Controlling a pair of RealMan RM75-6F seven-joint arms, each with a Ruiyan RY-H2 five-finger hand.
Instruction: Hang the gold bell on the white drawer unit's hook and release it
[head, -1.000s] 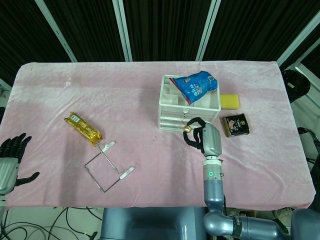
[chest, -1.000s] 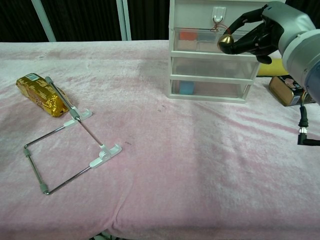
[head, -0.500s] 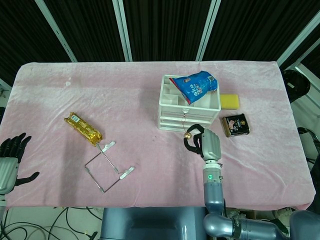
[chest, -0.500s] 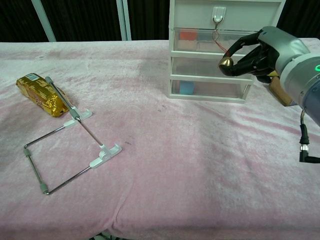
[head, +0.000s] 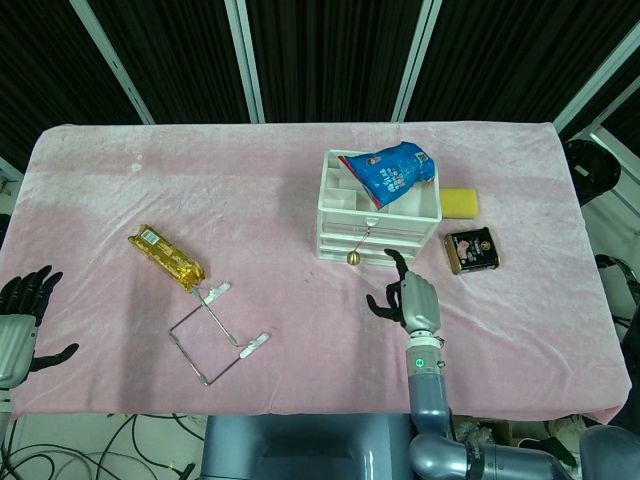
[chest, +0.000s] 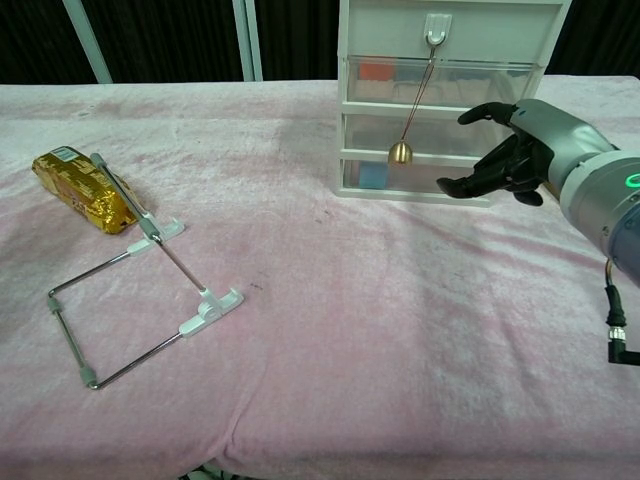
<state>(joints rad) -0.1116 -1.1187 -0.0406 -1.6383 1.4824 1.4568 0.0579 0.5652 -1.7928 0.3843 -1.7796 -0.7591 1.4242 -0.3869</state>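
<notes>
The gold bell (chest: 401, 152) hangs by its thin cord from the hook (chest: 434, 32) on the front of the white drawer unit (chest: 450, 100); the head view shows the bell (head: 353, 257) just in front of the unit (head: 377, 212). My right hand (chest: 510, 158) is to the right of the bell, apart from it, fingers spread and holding nothing; the same hand (head: 410, 298) sits on the near side of the drawers. My left hand (head: 22, 300) is at the table's left edge, open and empty.
A blue snack bag (head: 392, 171) lies on top of the drawer unit. A yellow sponge (head: 460, 202) and a dark tin (head: 470, 249) sit to its right. A gold snack bar (chest: 82, 188) and a wire rack (chest: 140, 285) lie on the pink cloth at left.
My right hand let go of the bell and drew back toward me and down. The bell swung free and now hangs from the hook on its cord.
</notes>
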